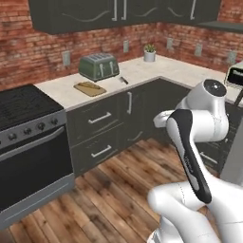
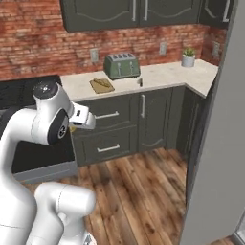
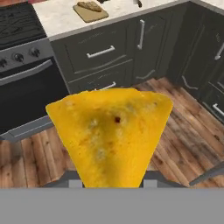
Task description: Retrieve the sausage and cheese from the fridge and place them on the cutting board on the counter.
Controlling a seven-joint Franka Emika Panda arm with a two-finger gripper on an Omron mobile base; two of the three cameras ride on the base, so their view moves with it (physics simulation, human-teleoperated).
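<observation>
Gripper (image 3: 111,186) clamped on cheese (image 3: 109,133) at its narrow tip; wedge prob. light, firm, slightly slick, so hold by flat faces en route to cutting board (image 3: 90,11).

counter (image 1: 142,71): cutting board (image 1: 89,88) beside green toaster (image 1: 98,66) | potted plant (image 1: 149,52) in far corner | stove (image 1: 23,107) left | white arm (image 1: 199,142) lower right

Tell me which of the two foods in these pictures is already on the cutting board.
The sausage, a dark brownish link lying on the cutting board on the counter. The cheese, a bright yellow wedge, is instead gripped in the claw above the wooden floor.
</observation>
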